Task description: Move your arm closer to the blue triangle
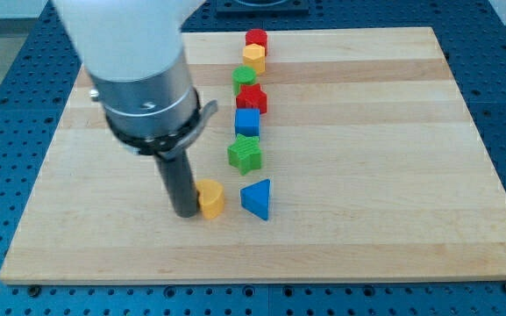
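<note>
Currently my tip [186, 211] touches the yellow block [210, 198]; the blue triangle [257, 198] lies just beyond it, toward the view's right. No hand fitted, nothing grasped.

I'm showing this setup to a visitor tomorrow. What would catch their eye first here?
First, the big white and black arm at the view's upper left, its dark rod ending in my tip right beside a yellow block. Next, the colourful column of blocks up the wooden board, ending at the blue triangle near the bottom.
</note>
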